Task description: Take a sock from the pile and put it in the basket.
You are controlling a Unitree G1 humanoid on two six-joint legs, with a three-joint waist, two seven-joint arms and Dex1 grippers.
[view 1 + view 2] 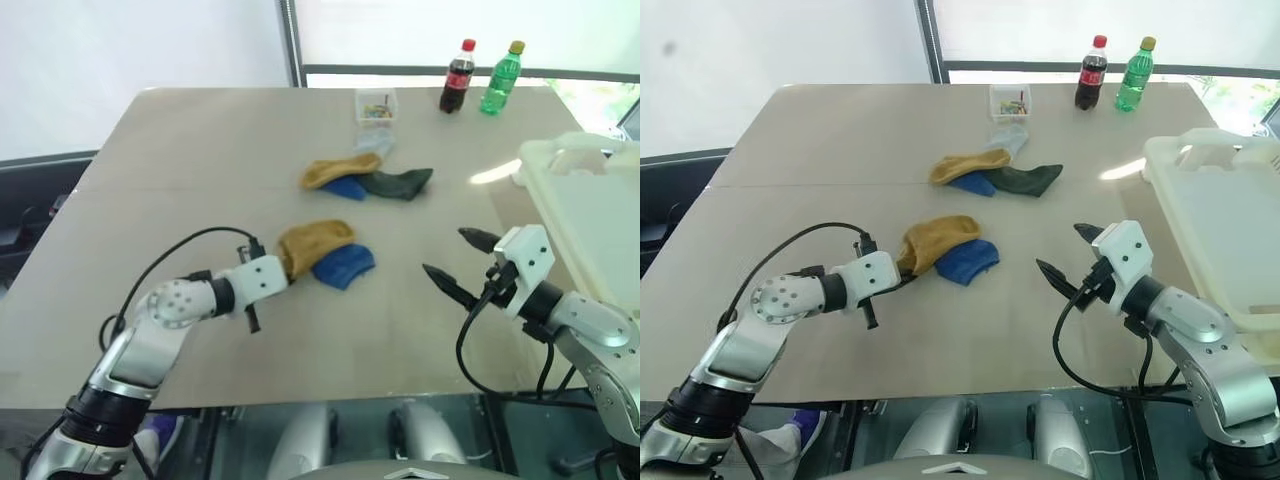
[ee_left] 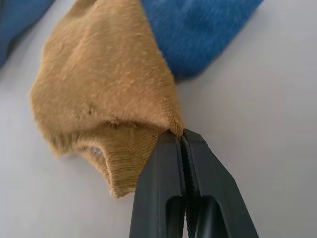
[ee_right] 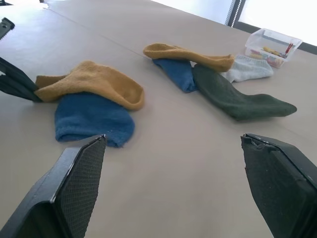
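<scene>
My left gripper [image 2: 182, 135] is shut on the cuff edge of a mustard-yellow sock [image 1: 315, 243], which lies on the table partly over a bright blue sock [image 1: 343, 265]. Farther back sits the pile [image 1: 365, 178]: another mustard sock, a blue one, a dark green sock [image 1: 400, 183] and a pale grey one [image 3: 247, 68]. The white basket [image 1: 590, 215] stands at the table's right edge. Just left of the basket my right gripper [image 1: 447, 253] hovers open with nothing between its fingers, pointing toward the socks.
A small clear box of coloured bits [image 1: 376, 106] stands behind the pile. A cola bottle [image 1: 458, 78] and a green bottle [image 1: 501, 78] stand at the far right. The table's front edge runs just below both arms.
</scene>
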